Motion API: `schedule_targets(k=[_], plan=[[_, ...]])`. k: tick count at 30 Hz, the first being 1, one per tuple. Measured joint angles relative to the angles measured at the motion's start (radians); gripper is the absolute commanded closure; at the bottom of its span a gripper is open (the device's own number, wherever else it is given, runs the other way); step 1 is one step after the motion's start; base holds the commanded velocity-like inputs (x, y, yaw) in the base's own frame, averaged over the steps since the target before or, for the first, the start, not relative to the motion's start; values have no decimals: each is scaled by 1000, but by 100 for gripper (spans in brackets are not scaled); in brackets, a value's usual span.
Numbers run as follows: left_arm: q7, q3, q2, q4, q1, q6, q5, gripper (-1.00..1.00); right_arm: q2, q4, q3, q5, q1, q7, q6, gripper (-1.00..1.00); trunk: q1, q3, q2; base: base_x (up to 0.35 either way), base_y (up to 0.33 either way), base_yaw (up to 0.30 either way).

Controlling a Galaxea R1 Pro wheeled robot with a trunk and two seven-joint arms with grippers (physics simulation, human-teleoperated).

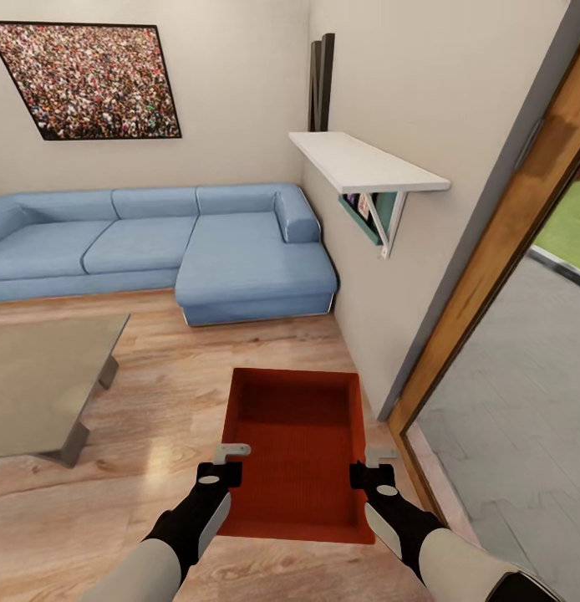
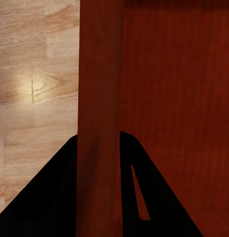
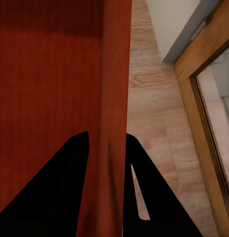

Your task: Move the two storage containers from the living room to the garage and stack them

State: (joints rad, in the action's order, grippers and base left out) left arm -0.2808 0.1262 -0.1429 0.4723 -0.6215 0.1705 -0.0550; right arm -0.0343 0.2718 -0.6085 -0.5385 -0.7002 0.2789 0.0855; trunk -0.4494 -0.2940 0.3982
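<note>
Container [image 1: 294,451] orange-red, empty; left and right jaws pinching its side walls

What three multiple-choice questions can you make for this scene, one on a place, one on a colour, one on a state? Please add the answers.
1. Where is the storage container?
A. on the sofa
B. between the two tools, above the wood floor
C. on the white shelf

2. What colour is the sofa?
A. blue
B. green
C. grey

3. How does the left tool meet the container?
A. it hangs open, away from it
B. it rests flat inside it
C. it is shut on the side wall

Answers:
1 B: the head view shows it between the left tool and the right tool, with the wood floor below.
2 A: the cushions are light blue.
3 C: in the left wrist view, a finger stands on each side of the wall.
</note>
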Motion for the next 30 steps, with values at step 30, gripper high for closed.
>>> schedule_targets(k=[30], plan=[[0, 0, 0, 0, 0, 1, 0, 100, 0, -2, 1, 0, 0, -1, 0, 100, 0, 24, 0, 0, 0, 0]])
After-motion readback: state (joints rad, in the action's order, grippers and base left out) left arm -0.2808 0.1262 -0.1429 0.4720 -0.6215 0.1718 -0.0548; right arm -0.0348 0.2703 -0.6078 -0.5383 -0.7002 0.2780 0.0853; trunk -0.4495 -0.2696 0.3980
